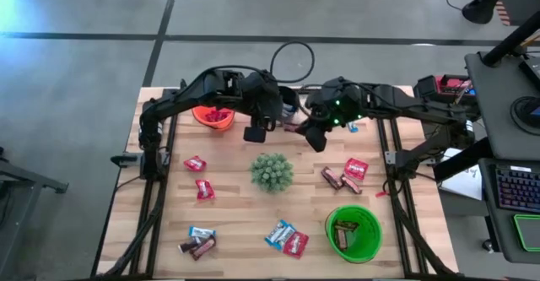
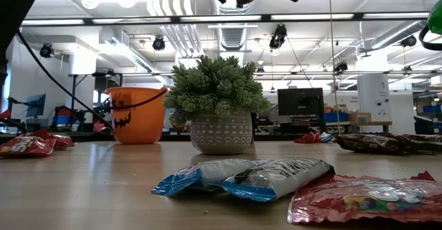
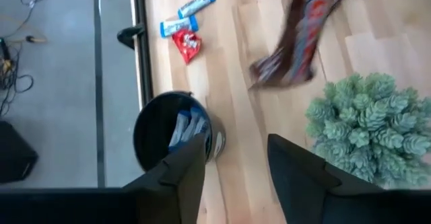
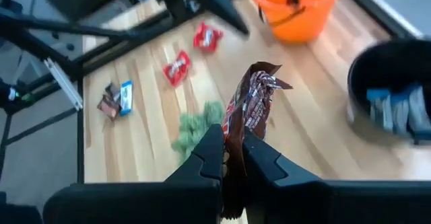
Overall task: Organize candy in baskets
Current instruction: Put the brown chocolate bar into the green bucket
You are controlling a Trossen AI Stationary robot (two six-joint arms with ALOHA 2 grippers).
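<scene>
My right gripper (image 4: 232, 140) hangs above the table's far middle, shut on a dark brown candy bar (image 4: 252, 103). My left gripper (image 3: 236, 143) stands open beside it, above the black basket (image 3: 172, 133), which holds blue-and-silver candy. Nothing is between the left fingers. The orange basket (image 1: 213, 115) with red candy stands at the far left. The green basket (image 1: 353, 232) with brown candy stands at the near right. More candy lies loose on the table, red (image 1: 195, 163), blue (image 1: 280, 233) and brown (image 1: 333, 178). My right gripper pinches the brown candy bar's near end (image 4: 237, 135) between its two fingers. The fingers slant down from the table's right side. The bar sticks out past the fingertips along their line, lifted clear of the table and of the baskets.
A spiky green plant (image 1: 272, 171) in a grey pot stands at the table's middle, just below and in front of both grippers. Black frame rails (image 1: 160, 171) run along the left and right table edges.
</scene>
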